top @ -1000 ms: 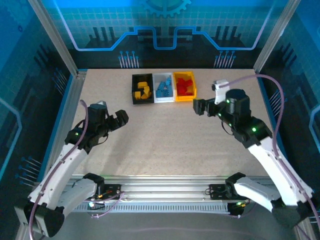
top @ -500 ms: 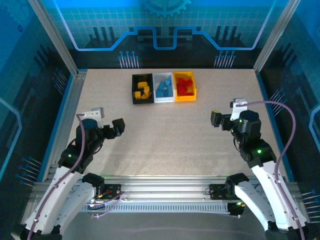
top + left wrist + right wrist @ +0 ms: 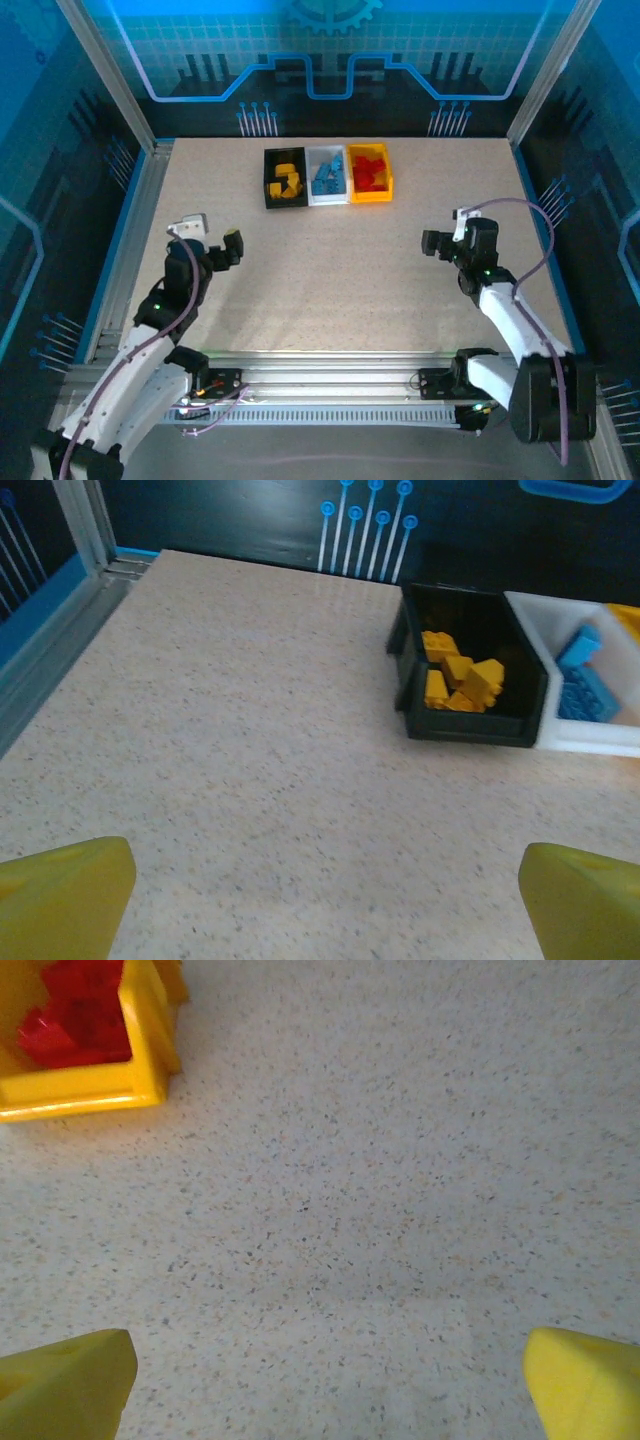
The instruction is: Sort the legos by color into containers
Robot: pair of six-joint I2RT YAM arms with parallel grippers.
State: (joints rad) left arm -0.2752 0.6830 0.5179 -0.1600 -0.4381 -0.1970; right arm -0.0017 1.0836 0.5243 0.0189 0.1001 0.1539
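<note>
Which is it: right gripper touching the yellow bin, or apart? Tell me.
Apart. Top view shows the right gripper well short of the yellow bin, tabletop between them.

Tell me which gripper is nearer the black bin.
Left. The left gripper is down-left of the black bin; the right gripper is farther, down-right past the yellow bin.

Legos (image 3: 326,178) — by color in bins (image 3: 371,196)

No readable text

No letters, numbers or brand marks can be read on the containers (image 3: 328,200), legos (image 3: 287,183) or counter (image 3: 330,270); the back panel (image 3: 330,60) bears seemingly a wordless gear outline (image 3: 330,12).
</note>
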